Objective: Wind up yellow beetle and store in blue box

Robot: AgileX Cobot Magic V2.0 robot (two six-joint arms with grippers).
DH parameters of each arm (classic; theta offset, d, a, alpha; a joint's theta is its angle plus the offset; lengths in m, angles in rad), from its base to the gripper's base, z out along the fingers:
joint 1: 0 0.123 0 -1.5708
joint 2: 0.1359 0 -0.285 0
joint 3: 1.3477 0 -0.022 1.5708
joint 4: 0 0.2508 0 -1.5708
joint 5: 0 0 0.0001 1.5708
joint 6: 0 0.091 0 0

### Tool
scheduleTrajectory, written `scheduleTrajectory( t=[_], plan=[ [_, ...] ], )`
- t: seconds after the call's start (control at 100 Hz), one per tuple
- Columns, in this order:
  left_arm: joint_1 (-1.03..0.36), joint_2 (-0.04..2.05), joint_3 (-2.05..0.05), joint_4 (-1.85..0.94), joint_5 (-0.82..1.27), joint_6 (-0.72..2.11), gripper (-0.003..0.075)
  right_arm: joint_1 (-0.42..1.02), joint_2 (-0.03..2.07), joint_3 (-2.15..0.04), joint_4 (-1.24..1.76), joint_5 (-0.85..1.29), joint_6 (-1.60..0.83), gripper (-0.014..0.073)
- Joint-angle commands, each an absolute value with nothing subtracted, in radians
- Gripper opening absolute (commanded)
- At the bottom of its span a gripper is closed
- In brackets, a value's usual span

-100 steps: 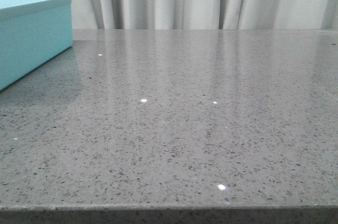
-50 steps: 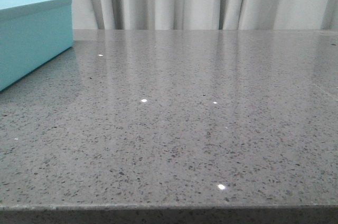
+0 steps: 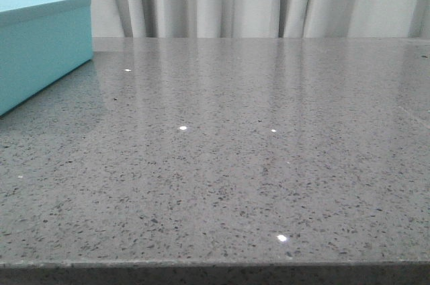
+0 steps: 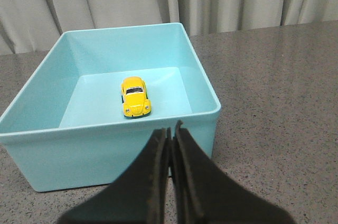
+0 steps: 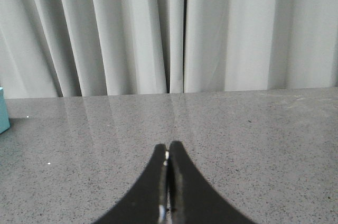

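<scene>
yellow beetle already stored inside the blue box, just beyond the left tool; both tools pinched together empty, right tool parked over bare table

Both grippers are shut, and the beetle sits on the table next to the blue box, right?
Not quite. The beetle is inside the blue box, on its floor, as the left wrist view shows. The left gripper and right gripper are indeed shut.
</scene>
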State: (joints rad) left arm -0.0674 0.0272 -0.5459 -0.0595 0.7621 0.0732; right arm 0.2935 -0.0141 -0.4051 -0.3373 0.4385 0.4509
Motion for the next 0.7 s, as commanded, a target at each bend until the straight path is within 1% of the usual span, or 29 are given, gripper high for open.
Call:
scheduleTrajectory(
  t=[0.0,0.69],
  plan=[
    [-0.064,0.031,-0.555,-0.066,0.675,0.073,-0.002,0.293,-0.014,-0.427,-0.365,0.352,0.439,-0.0068],
    [-0.064,0.031,-0.535,-0.066,0.673,0.073,-0.002,0.293,-0.014,-0.427,-0.363,0.351,0.439,-0.0068]
  ],
)
